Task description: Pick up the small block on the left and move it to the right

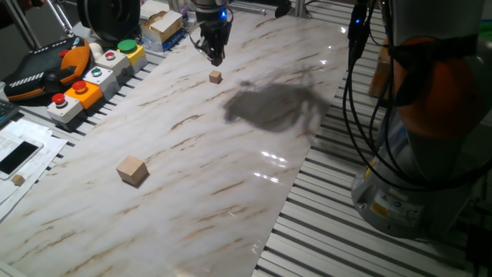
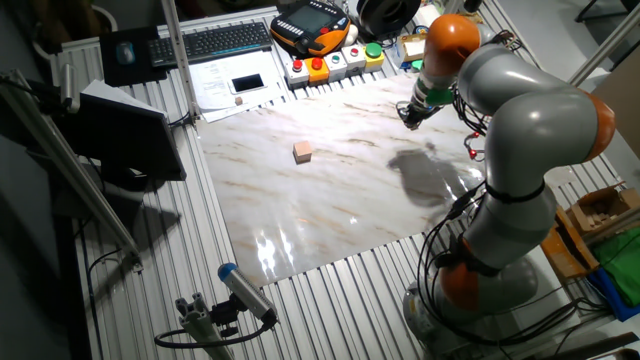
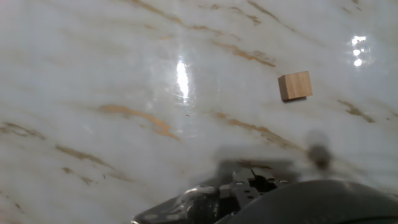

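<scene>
The small block [image 1: 215,76] is a tiny light-brown wooden cube lying on the marble tabletop [image 1: 231,154] at the far side. In the hand view the small block [image 3: 295,85] lies at upper right, apart from the hand. My gripper [image 1: 214,58] hangs well above the table, off to one side of the block, not touching it. The fingers look drawn together to a point and hold nothing. In the other fixed view the gripper [image 2: 409,116] is at the table's far right; the small block is not discernible there. The larger tan cube [image 1: 132,170] lies nearer the front left.
The larger cube also shows in the other fixed view [image 2: 302,152]. A row of button boxes [image 1: 92,81] and a teach pendant [image 1: 42,68] line the left edge. The robot base [image 1: 423,154] and cables [image 1: 354,85] stand at the right. The arm's shadow [image 1: 273,104] lies on the table.
</scene>
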Robot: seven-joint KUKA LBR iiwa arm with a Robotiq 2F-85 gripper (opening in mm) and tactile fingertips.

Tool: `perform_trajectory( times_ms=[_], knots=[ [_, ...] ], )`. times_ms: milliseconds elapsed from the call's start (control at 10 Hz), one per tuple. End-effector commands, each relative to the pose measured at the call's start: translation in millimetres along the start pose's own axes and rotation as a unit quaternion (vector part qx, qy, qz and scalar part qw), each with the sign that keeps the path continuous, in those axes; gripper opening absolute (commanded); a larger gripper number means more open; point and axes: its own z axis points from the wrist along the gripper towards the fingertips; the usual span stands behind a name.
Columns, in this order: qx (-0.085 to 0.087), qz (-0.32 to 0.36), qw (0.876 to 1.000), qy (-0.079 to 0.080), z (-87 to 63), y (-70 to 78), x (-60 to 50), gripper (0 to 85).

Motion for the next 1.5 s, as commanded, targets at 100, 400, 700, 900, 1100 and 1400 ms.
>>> perform_trajectory(
  times_ms=[100, 400, 700, 900, 1100, 1400],
  knots=[
    [-0.013, -0.016, 1.0, -0.006, 9.7, -13.4, -6.3, 0.7],
    [-0.019, -0.034, 0.999, -0.008, 28.0, -33.8, -22.3, 0.7],
    [-0.02, -0.042, 0.999, 0.0, 41.8, -41.4, -34.5, 1.3],
    [-0.02, -0.048, 0.999, 0.001, 49.8, -46.7, -42.3, 19.0],
    [-0.018, -0.049, 0.999, -0.008, 57.1, -47.1, -45.2, 43.7],
    [-0.021, -0.05, 0.998, -0.016, 70.1, -51.2, -51.9, 73.0]
  ],
)
